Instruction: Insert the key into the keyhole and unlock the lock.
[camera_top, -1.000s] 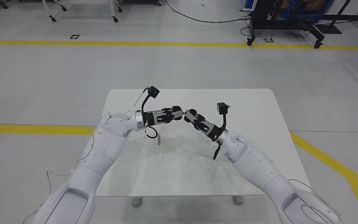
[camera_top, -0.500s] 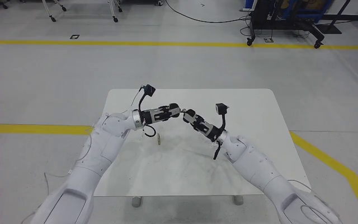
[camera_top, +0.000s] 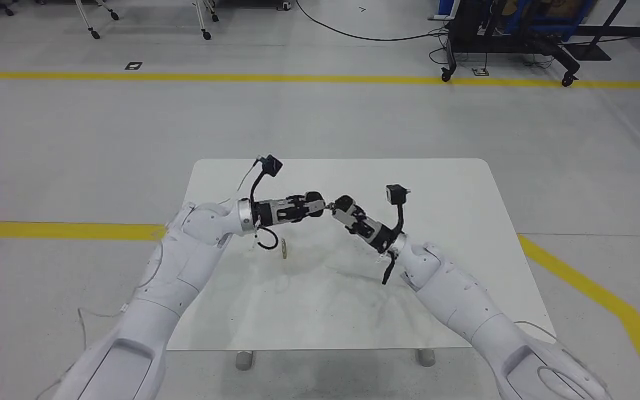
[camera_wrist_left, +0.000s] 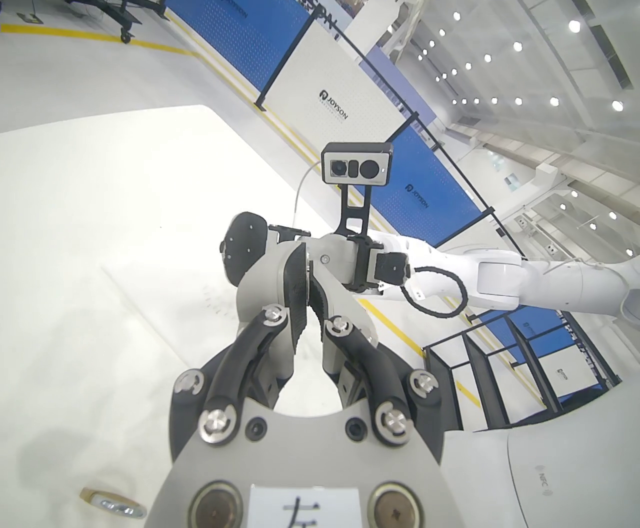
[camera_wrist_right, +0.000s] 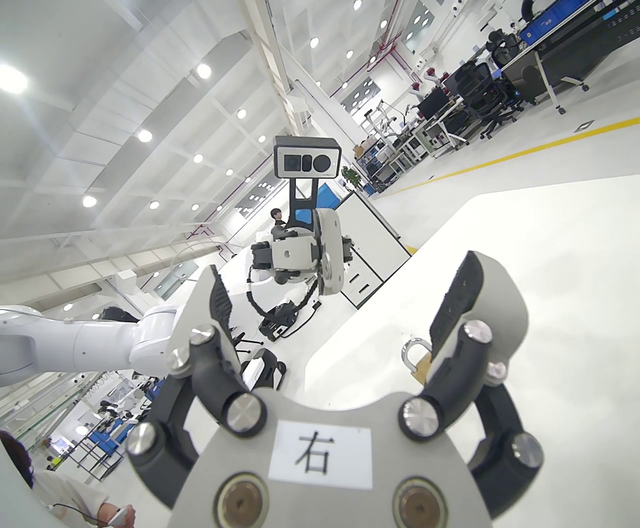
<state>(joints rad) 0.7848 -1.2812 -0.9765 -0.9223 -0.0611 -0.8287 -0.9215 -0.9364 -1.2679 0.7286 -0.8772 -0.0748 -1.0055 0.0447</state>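
Left claw (camera_top: 318, 205) perhaps against right claw (camera_top: 338, 207)

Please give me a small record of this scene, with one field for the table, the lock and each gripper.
table: white
padlock: lies on the table, apart from both grippers
left gripper: shut, above the table; what it holds, if anything, cannot be told
right gripper: open, empty, facing the left gripper closely
task state: padlock not yet gripped

A white table (camera_top: 440, 190) is standing over one yellow floor line (camera_top: 80, 230); a black wheeled cart (camera_top: 512, 42) is sitting beyond a second yellow line (camera_top: 300, 76).
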